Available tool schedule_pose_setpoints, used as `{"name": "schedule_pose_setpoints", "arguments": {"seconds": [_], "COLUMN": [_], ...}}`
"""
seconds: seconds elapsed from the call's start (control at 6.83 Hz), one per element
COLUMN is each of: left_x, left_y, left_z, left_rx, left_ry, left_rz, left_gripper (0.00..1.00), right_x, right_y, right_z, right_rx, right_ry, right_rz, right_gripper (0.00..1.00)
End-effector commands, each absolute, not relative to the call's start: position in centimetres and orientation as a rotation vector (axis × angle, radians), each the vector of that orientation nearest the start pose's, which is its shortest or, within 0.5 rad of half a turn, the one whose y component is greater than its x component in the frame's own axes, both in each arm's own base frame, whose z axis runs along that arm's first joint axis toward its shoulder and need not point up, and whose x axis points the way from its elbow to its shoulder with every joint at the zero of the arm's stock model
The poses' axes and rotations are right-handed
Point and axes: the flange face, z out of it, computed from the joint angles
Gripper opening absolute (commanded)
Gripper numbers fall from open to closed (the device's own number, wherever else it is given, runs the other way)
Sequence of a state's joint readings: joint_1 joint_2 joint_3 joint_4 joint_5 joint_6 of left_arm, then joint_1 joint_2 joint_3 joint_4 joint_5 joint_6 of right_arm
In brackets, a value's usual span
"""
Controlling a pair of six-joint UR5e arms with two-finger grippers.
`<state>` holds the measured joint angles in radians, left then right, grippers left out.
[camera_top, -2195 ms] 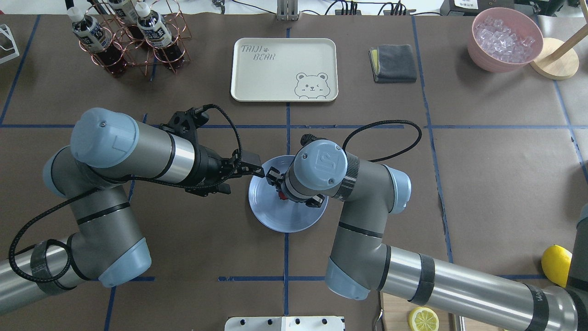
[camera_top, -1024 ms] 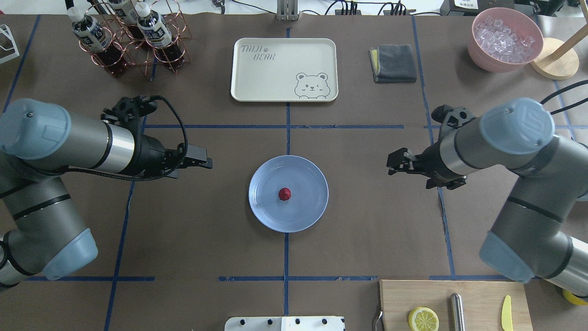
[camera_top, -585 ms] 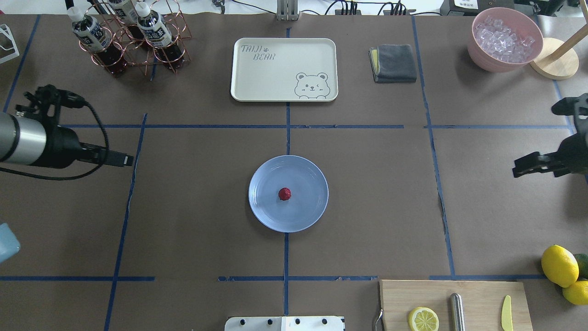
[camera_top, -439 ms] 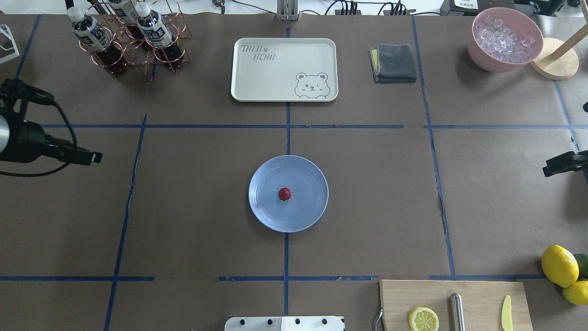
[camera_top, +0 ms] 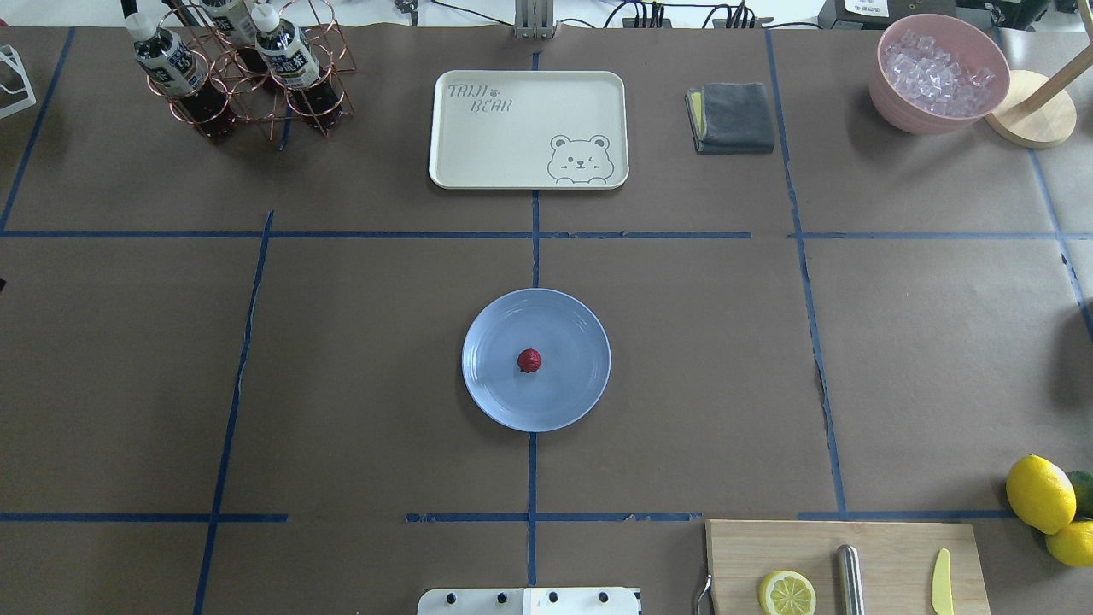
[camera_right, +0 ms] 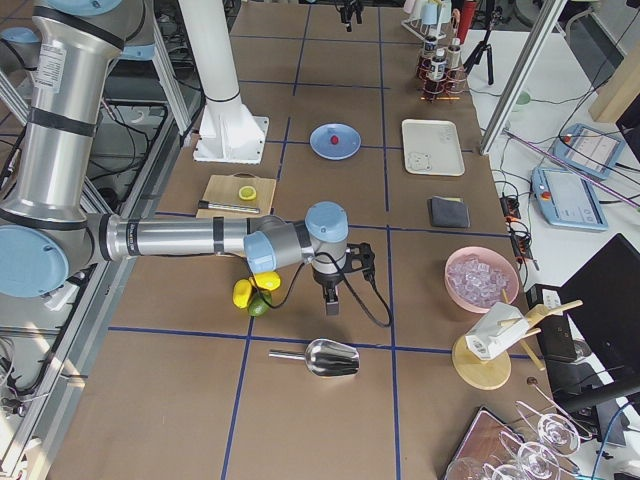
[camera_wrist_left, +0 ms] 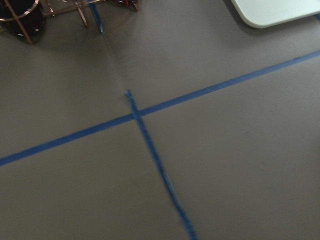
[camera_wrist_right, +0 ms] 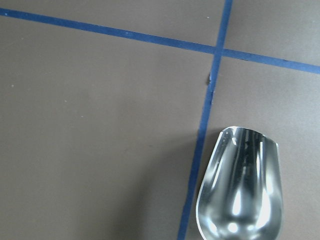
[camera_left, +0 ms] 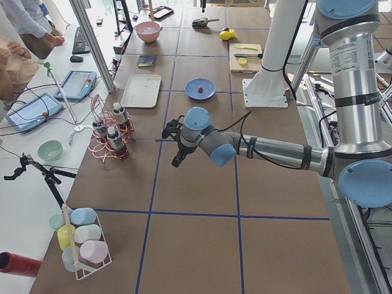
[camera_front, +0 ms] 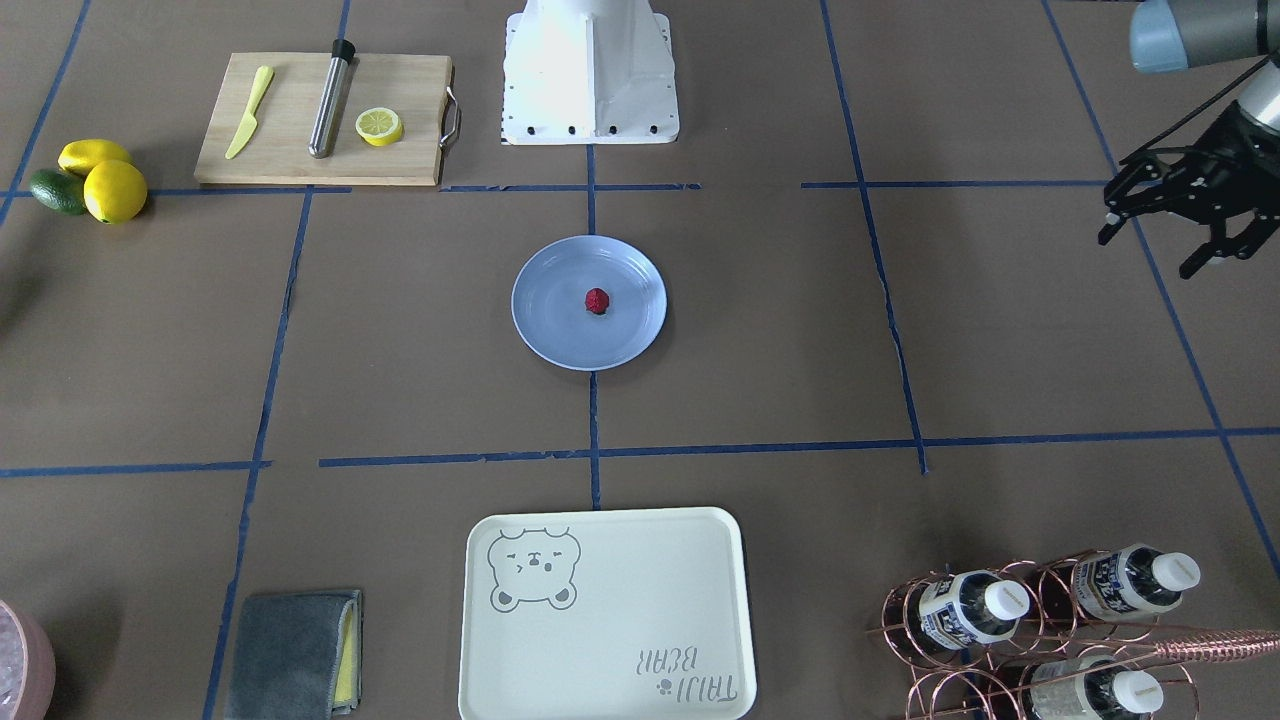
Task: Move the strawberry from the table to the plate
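The small dark-red strawberry point(camera_top: 529, 360) lies near the middle of the light-blue plate point(camera_top: 495, 389), which rests on the brown table point(camera_top: 384, 359) at its centre. Nothing touches either one. The front-facing view shows the strawberry point(camera_front: 597, 300) on the plate point(camera_front: 550, 335) too. My left gripper point(camera_front: 1150, 250) hangs far off to the plate's side, open and holding nothing. My right gripper point(camera_right: 331, 300) points down near the lemons, far from the plate; it is open. Neither arm shows in the overhead view.
A cream bear tray point(camera_top: 528, 128) lies beyond the plate, with a bottle rack point(camera_top: 239, 68), grey cloth point(camera_top: 732, 117) and pink ice bowl point(camera_top: 939, 73) along the far edge. A cutting board point(camera_top: 888, 547) and lemons point(camera_top: 1035, 493) sit near right. A metal scoop point(camera_wrist_right: 242, 190) lies under the right wrist.
Both arms have drawn back from the plate to opposite sides and left the overhead view. The strawberry, released by the right gripper, has stayed on the plate.
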<state>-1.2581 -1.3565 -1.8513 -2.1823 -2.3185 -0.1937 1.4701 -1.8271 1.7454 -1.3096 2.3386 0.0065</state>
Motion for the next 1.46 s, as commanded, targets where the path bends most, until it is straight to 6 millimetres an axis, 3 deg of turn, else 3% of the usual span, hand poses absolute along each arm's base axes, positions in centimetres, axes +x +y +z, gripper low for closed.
{"name": "schedule_pose_setpoints", "arguments": {"seconds": [0.0,0.29,0.59,0.73,0.88,1.17,1.32], "left_x": [0.9,-1.0,-3.6,-5.0,-5.2,-5.2,-5.3], "left_y": [-41.0,-40.2,-40.3,-40.7,-41.0,-40.6,-40.2], "left_z": [58.9,60.2,60.2,62.0,61.5,61.3,62.5], "left_rx": [0.329,0.305,0.223,0.217,0.222,0.228,0.213], "left_ry": [0.909,0.899,0.874,0.857,0.855,0.857,0.853], "left_rz": [0.266,0.233,0.22,0.2,0.192,0.198,0.194], "left_gripper": [1.0,1.0,1.0,1.0,1.0,1.0,1.0], "right_x": [5.9,6.7,6.7,6.6,6.9,7.0,7.0], "right_y": [-38.9,-38.6,-40.2,-40.3,-41.6,-41.8,-41.9], "right_z": [68.9,69.0,67.8,67.6,66.8,67.2,67.1], "right_rx": [0.151,0.131,0.118,0.124,0.143,0.136,0.134], "right_ry": [-0.778,-0.793,-0.794,-0.793,-0.782,-0.752,-0.752], "right_rz": [-0.173,-0.171,-0.185,-0.194,-0.198,-0.197,-0.192], "right_gripper": [1.0,1.0,1.0,1.0,1.0,1.0,1.0]}}
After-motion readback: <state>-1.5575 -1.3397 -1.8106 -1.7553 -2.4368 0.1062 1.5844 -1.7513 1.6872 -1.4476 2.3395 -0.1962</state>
